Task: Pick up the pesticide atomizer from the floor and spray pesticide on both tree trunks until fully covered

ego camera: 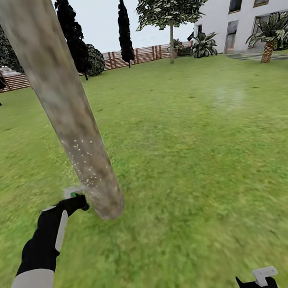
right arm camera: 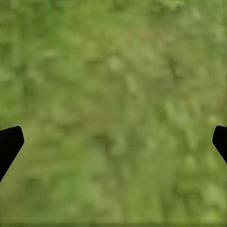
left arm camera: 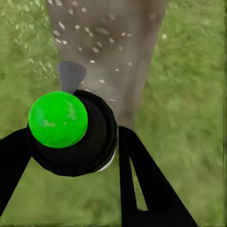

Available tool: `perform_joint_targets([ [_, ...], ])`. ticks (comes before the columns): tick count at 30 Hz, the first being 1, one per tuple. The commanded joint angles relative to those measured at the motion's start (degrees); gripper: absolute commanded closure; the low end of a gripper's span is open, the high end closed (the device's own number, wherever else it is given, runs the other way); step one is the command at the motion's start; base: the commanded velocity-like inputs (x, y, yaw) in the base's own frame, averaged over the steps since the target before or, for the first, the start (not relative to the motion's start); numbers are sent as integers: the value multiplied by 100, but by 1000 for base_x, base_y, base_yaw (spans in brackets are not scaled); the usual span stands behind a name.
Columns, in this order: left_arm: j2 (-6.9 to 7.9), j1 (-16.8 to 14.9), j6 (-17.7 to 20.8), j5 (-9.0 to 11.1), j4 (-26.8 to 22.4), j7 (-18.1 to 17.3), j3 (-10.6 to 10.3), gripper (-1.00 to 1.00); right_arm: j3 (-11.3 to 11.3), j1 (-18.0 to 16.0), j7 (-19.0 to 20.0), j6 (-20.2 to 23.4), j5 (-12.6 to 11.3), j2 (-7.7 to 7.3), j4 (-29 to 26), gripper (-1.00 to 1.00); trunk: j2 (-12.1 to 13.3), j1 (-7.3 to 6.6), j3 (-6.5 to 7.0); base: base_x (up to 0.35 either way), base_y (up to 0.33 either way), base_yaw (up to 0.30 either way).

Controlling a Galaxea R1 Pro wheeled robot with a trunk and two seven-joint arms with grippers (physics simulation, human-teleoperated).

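A thick mottled grey-brown tree trunk (ego camera: 74,127) rises from the grass floor (ego camera: 187,155) at the left of the head view. White specks of pesticide (ego camera: 86,165) dot its lower part. My left gripper (ego camera: 76,202) is shut on the pesticide atomizer (left arm camera: 71,132), a black body with a bright green round cap, close to the trunk's base. In the left wrist view the atomizer's nozzle points at the speckled trunk (left arm camera: 113,52). A second tree (ego camera: 170,33) stands far off by the fence. My right gripper (ego camera: 257,284) hangs low over the grass, open and empty.
A brown slat fence (ego camera: 144,54) closes the lawn at the back. A white house (ego camera: 251,1) and a short palm (ego camera: 268,47) stand at the right. Dark cypress trees (ego camera: 124,31) and a bush (ego camera: 93,59) line the fence. Open grass lies to the right of the trunk.
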Motion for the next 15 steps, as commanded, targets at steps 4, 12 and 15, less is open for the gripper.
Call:
perform_joint_targets([
  [4,-151,-3,-550,-24,754,12,-184,100,0,0,0,0,0,0,0,-100,0,0,0,0,0,0],
  [12,-316,32,-2313,-30,1983,322,-250,100,0,0,8,0,0,0,-1,-100,0,0,0,0,0,0],
  [15,-323,43,-2553,-18,2231,345,-242,100,8,0,26,0,0,0,0,-100,0,0,0,0,-75,0],
])
